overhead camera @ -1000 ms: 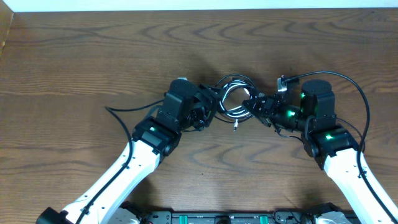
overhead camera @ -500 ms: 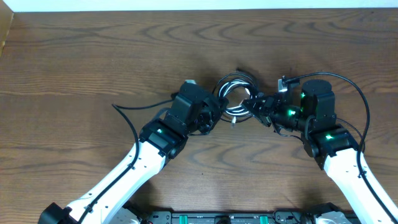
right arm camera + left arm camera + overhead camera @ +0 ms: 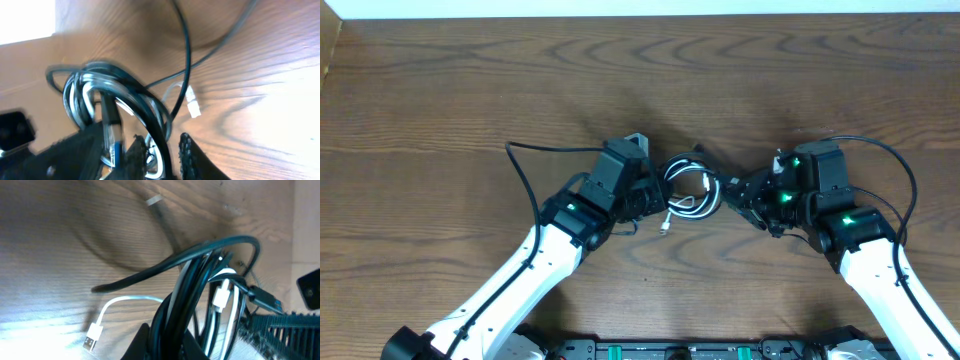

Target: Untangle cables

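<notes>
Cables (image 3: 688,188) hang bunched in a small coil of mostly black loops above the middle of the wooden bench (image 3: 470,90), between the two arms. On the coil's left side the left tool (image 3: 655,197) is clamped tight on it, several black strands pinched between its jaws. The right tool (image 3: 738,190) presses in from the other side with strands running between its slightly parted jaws; whether it grips them I cannot tell. One white cord (image 3: 125,298) trails out of the bundle, its plug hanging above the wood.
</notes>
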`<control>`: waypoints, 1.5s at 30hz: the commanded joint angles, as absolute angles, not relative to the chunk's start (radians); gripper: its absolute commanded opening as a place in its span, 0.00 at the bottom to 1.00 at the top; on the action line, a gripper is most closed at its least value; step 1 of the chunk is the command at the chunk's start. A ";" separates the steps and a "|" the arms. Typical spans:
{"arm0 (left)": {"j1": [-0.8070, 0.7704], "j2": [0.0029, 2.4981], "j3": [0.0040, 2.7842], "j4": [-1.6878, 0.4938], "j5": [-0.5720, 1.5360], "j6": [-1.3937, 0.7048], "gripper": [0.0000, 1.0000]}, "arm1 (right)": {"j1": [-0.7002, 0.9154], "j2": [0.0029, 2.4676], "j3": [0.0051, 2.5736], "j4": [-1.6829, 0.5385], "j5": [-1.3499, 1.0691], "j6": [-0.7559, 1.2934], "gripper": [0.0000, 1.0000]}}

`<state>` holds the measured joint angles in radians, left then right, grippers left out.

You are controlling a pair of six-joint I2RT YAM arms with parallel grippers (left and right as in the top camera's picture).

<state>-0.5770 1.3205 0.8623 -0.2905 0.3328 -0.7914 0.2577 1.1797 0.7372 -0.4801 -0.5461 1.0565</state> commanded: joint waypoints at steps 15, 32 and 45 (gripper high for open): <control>-0.420 1.324 0.875 -0.410 0.780 -0.290 0.08 | 0.257 1.180 0.738 -0.373 -0.455 0.556 0.37; -0.420 1.324 0.875 -0.454 0.801 -0.208 0.08 | 0.401 1.237 0.738 -0.234 -0.476 0.491 0.33; -0.420 1.324 0.875 -0.340 1.002 -0.150 0.08 | 0.424 1.280 0.738 -0.286 -0.465 0.492 0.26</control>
<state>-0.4225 1.3212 0.8623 -0.3771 0.8967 -0.1806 0.4000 1.2514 0.7372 -0.2699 -0.4614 0.5106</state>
